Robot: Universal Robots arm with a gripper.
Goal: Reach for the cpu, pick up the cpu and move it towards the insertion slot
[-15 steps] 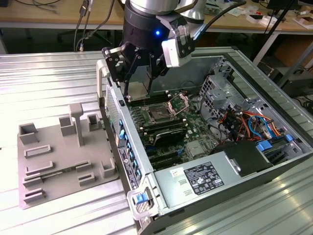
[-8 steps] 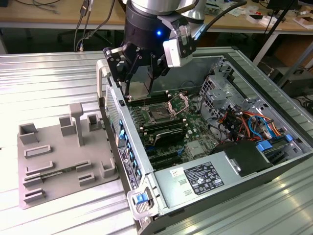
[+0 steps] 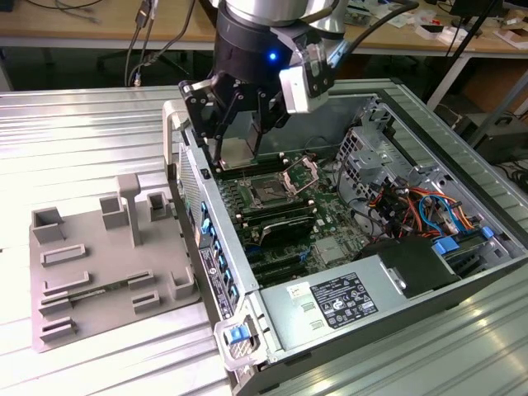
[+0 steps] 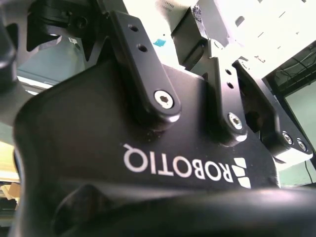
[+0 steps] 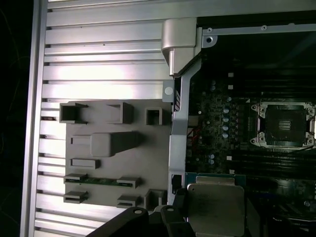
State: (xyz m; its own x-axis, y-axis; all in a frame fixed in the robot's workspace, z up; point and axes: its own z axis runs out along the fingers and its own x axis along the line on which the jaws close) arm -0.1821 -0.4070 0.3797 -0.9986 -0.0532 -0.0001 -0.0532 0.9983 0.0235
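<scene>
Most of the job was judged done | open computer case (image 3: 388,247) was entered from above by gripper (image 3: 235,148) | cpu (image 5: 216,205) was seen pinched in the jaws, lifted clear of grey tray (image 5: 148,163) | insertion slot (image 5: 284,125) was left empty, cpu near but apart | fingertip contact was hidden, cpu's lower edge cut off.

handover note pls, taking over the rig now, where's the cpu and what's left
Claw: shut on the thin square silvery-topped cpu, held in the air above the open computer case.
Insertion slot: dark square socket with silvery frame on the green board, open, nothing in it.
Grey plastic tray sits outside the case, on the exterior view's left.
Done: cpu picked up and carried over the case.
Left: bring it the rest of the way to the slot.
</scene>
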